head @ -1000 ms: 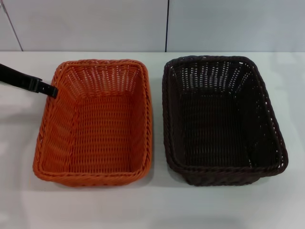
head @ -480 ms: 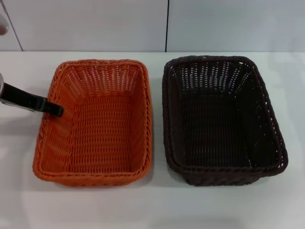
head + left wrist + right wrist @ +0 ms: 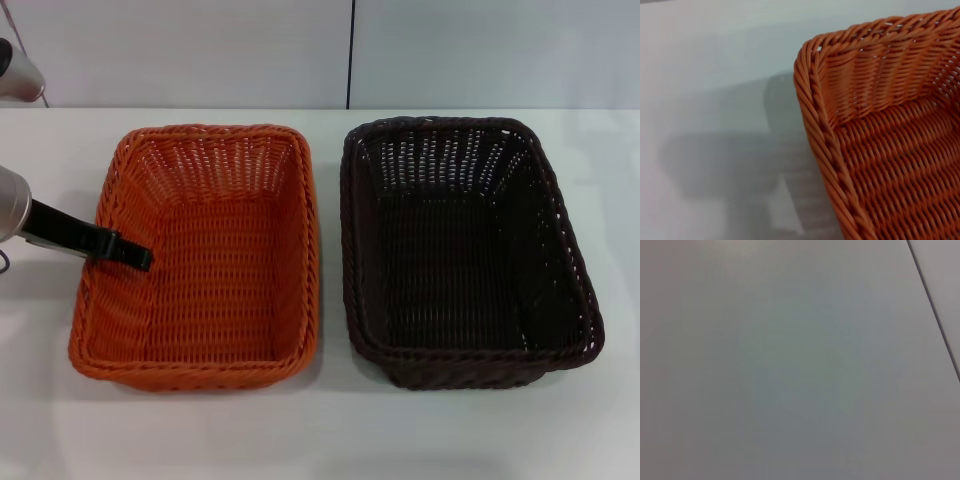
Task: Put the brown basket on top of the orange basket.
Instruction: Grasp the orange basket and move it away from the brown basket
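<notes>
i see two baskets side by side on a white table, a narrow gap between them. the orange basket sits on my left, the brown basket on my right, both upright and resting on the tabletop. my left gripper reaches in from the left edge, its dark tip crossing the orange basket's left rim and hanging over the inside. i cannot tell how its grip stands. the left wrist view shows a corner of the orange basket's braided rim. my right gripper is out of sight.
</notes>
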Controlling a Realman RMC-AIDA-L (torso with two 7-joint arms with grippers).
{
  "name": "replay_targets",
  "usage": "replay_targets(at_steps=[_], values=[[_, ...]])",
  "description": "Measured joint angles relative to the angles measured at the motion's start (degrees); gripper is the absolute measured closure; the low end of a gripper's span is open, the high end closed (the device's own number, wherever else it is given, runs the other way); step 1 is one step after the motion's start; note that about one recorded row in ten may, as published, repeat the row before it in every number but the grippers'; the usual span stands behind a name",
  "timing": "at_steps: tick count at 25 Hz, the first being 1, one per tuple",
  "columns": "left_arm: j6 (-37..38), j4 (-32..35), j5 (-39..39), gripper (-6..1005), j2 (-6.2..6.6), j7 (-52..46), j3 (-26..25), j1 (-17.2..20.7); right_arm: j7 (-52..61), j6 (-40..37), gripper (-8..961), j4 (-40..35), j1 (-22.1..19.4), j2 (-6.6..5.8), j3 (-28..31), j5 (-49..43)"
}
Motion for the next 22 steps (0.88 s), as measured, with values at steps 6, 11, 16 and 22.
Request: replay_targets(at_steps=[6, 11, 16, 22], values=[[-0.3, 0.3, 0.0, 200, -0.01, 0.5, 0.0, 0.6, 0.0, 0.0, 388, 0.2, -0.9, 0.09, 0.2, 0.1], [-0.8, 0.5, 0.0, 340, 0.08, 1.4, -0.2, 0.8, 0.0, 0.0, 388, 0.4, -1.3, 0.14, 0.4, 0.1], [-0.6, 0.7, -0.1, 542, 0.26, 2.0, -0.2, 0.8, 4.7, -0.4, 388, 0.2, -2.2, 0.15, 0.7, 0.3], [0.5, 3.2, -0.1, 774, 0.55, 3.5, -0.3, 0.8, 10.4, -0.3, 389, -1.3, -4.2, 0.01, 0.5, 0.4]])
